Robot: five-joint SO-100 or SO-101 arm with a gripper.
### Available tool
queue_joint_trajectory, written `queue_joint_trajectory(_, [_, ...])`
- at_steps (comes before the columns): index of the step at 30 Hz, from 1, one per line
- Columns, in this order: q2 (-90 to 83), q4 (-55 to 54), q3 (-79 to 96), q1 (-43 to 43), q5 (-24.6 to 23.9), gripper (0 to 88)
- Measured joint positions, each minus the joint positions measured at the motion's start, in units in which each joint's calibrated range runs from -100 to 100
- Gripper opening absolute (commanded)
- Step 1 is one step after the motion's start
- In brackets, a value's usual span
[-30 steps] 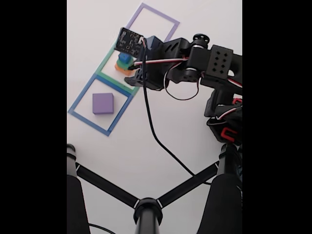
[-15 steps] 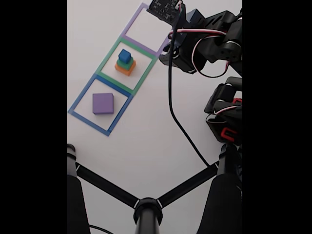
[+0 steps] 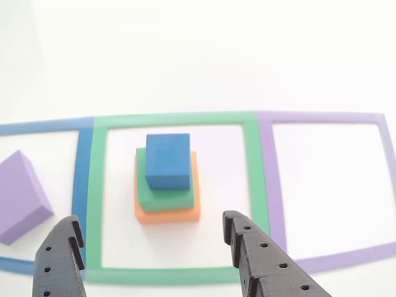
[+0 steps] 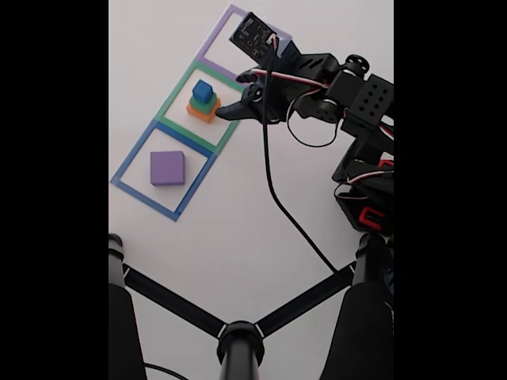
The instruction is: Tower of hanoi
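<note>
Item 1, stack: blue block (image 3: 167,159) on green block (image 3: 164,197) on orange block (image 3: 167,213), 3 tiers, standing inside the green tape square (image 3: 96,198) on the white bench (image 3: 198,55). In the other view the stack sits left of that square's centre, edges roughly parallel to the tape.

Item 2, purple block (image 3: 20,195): alone in the blue tape square (image 3: 81,173), left of the stack in the other view, tilted by perspective, flat on the bench in the fixed view (image 4: 167,168).

Item 3, purple tape square (image 3: 269,179): right of the stack in the other view.

Item 4, claw (image 3: 151,247): spread wide, holding nothing. Its 2 fingers (image 3: 263,260) frame the near side of the stack, well apart from it, 1 at each side. In the fixed view the claw (image 4: 230,112) points at the stack from the right, just beside the orange block.

Step in hand, by judgement: approach to lift the blue block off the top. To do it well, the claw should move forward until the fingers straddle the blue cube alone, above the green tier's top face, centred so both pads meet opposite flat sides together. Closing too low would catch the green block; closing off-centre would twist the cube or nudge the whole stack. Lift straight up before travelling sideways.
</note>
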Motion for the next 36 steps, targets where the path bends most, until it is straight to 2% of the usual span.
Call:
queue_joint_trajectory(8, [8.19, -22.55, 7.92, -0.08, 0.0, 27.9])
queue_joint_trajectory(18, [23.22, -42.05, 9.05, -0.25, 0.0, 27.7])
queue_joint_trajectory(26, [33.01, -52.89, 9.05, -0.25, 0.0, 26.5])
queue_joint_trajectory(36, [37.32, -59.47, 10.27, -0.82, 0.0, 23.0])
